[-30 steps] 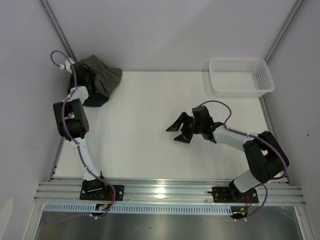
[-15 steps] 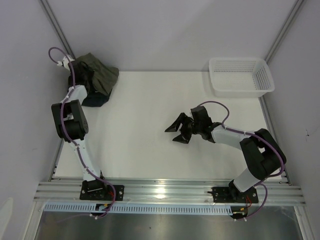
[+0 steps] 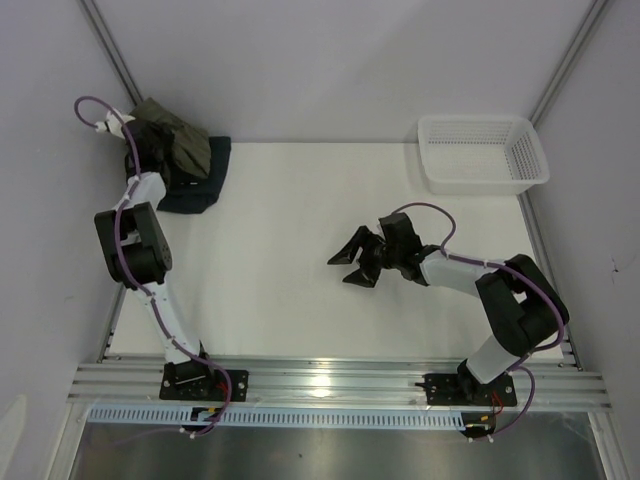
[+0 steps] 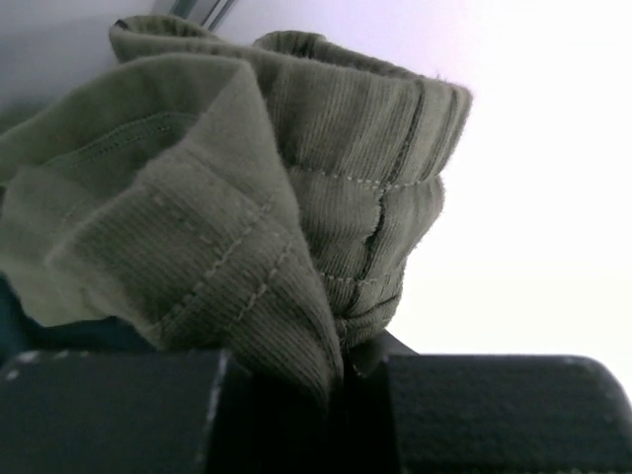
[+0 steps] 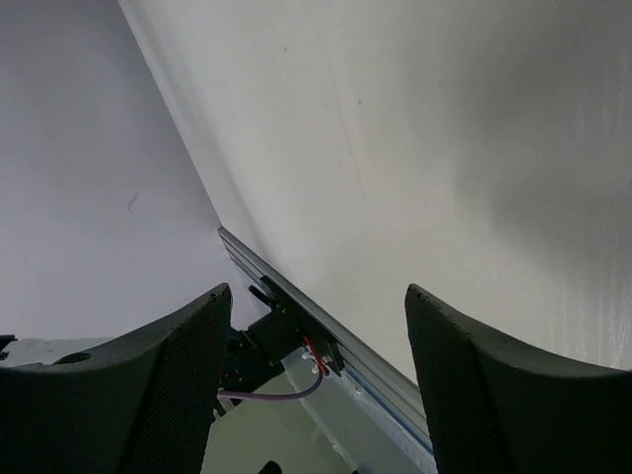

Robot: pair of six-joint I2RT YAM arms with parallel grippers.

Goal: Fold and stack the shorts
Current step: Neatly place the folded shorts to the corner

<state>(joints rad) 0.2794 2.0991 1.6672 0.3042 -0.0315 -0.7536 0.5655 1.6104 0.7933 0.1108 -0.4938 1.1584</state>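
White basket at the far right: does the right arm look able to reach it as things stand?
Probably yes. The right gripper is open and empty over mid-table, with only bare table between it and the basket, which sits on that arm's own side.

Bright, even light; white glare behind the shorts [image 4: 247,197].

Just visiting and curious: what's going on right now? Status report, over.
Left gripper shut on the olive shorts, bunched at the far left corner. Right gripper open, empty. Dark cloth lies under the shorts.
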